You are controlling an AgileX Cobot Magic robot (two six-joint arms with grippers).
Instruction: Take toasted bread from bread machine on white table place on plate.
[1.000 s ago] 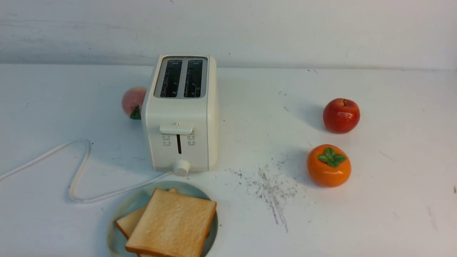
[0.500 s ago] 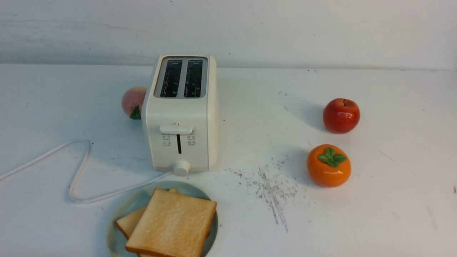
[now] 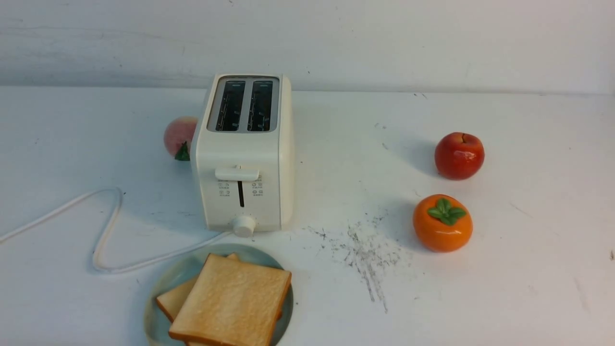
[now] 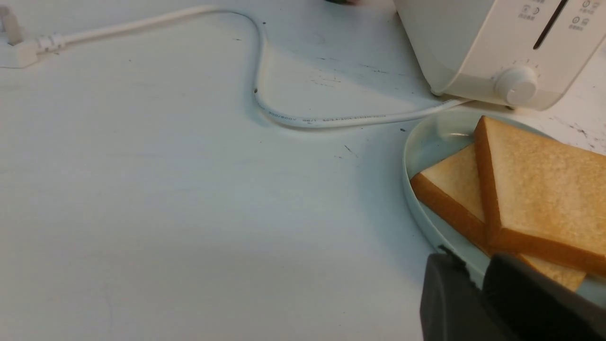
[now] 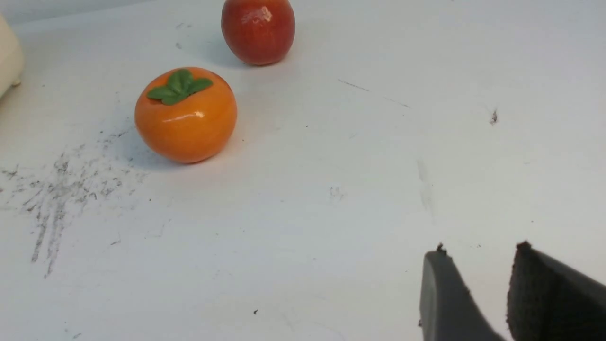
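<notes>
The bread machine [image 3: 242, 158] stands upright on the white table [image 3: 336, 168], both slots dark and empty. Just in front of it, two slices of toasted bread lie on the teal plate [image 3: 192, 264]. The upper slice [image 3: 235, 302] overlaps the lower slice [image 3: 175, 298]. Neither gripper shows in the front view. In the left wrist view my left gripper [image 4: 473, 258] hovers at the plate's [image 4: 426, 137] near rim beside the toasted bread [image 4: 544, 189], its jaws a little apart and holding nothing. My right gripper [image 5: 482, 248] is open and empty over bare table.
A white cord [image 3: 108, 226] loops left of the bread machine to a plug [image 4: 14, 47]. A peach [image 3: 178, 137] sits behind the machine's left side. A red apple [image 3: 459, 156] and an orange persimmon [image 3: 442, 223] sit to the right, with grey scuffs [image 3: 365, 254] between.
</notes>
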